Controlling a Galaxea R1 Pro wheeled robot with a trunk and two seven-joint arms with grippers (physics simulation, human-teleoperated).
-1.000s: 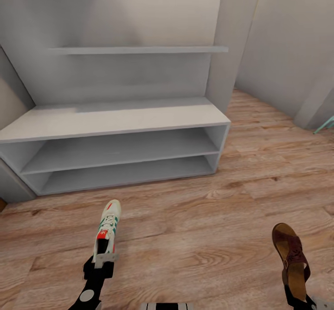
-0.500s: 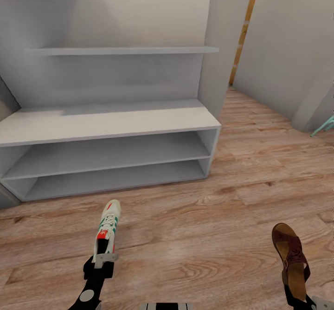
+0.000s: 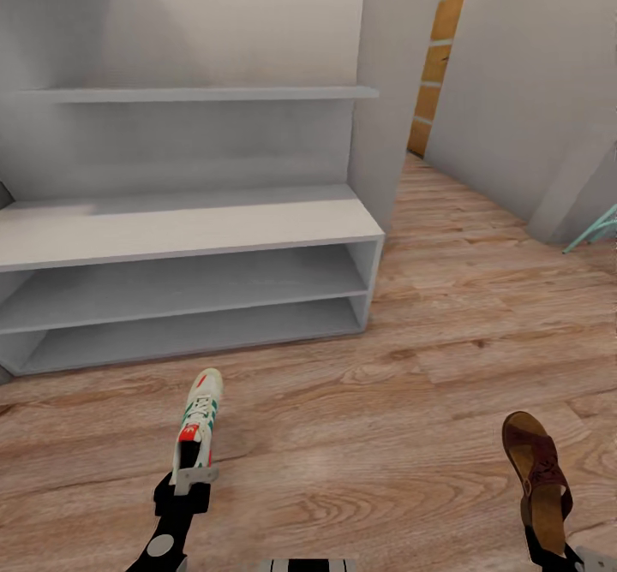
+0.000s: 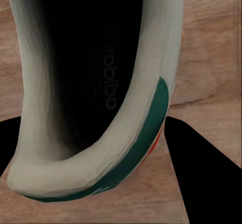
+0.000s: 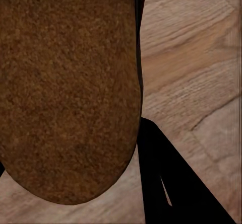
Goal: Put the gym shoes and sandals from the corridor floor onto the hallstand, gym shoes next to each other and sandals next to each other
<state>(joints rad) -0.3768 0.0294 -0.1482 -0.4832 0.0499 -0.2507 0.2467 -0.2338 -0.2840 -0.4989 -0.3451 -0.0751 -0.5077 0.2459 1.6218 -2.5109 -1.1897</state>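
Note:
One gym shoe (image 3: 199,422), white with green stripes and a red patch, sticks out forward from my left gripper (image 3: 190,479), which is shut on its heel. The left wrist view shows that heel opening (image 4: 91,108) up close between dark fingers (image 4: 201,178). My right gripper (image 3: 548,555) is shut on the heel of one brown sandal (image 3: 538,478), held above the corridor floor (image 3: 386,435). The sandal's tan sole (image 5: 65,83) shows in the right wrist view beside a black finger (image 5: 171,183). The pale grey hallstand (image 3: 171,229) stands ahead to the left, its bench top and shelf slots bare.
A grey wall pillar (image 3: 386,84) rises at the hallstand's right end. Beyond it an orange-brown strip (image 3: 437,50) shows in a gap, with wood floor running back. A teal object (image 3: 596,234) pokes in at the right edge.
The whole picture has shifted: the hallstand sits further left and the orange strip has come into sight, so the camera moved. Both grippers keep their shoes in the same place in view.

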